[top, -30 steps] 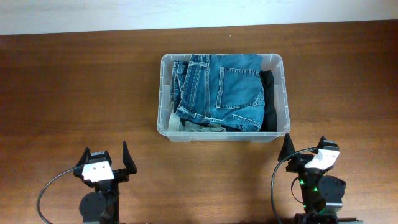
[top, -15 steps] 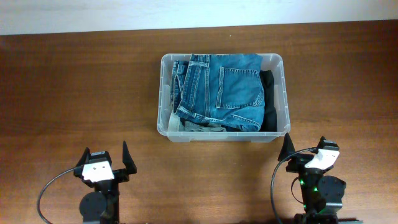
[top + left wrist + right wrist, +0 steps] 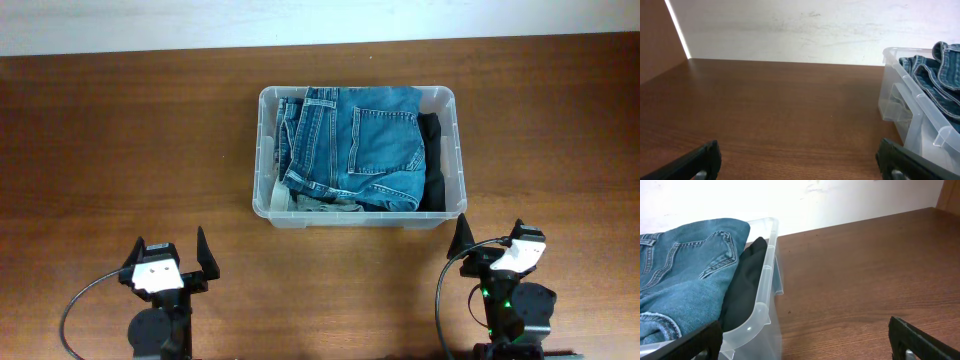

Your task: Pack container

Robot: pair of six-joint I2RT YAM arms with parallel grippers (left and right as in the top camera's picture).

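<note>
Container stands on the wooden table, centred toward its far side, well apart from the left arm but close to the right gripper. Contents: folded blue jeans on top, covering most of the interior; a black garment along the right wall; a grey garment showing beneath the jeans at the near wall. Left gripper and right gripper sit near the table's front edge, jaws spread wide, holding nothing.

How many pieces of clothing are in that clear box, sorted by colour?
Blue jeans: 1
Black garment: 1
Grey garment: 1
Total: 3 visible in the container; anything underneath is hidden.
</note>
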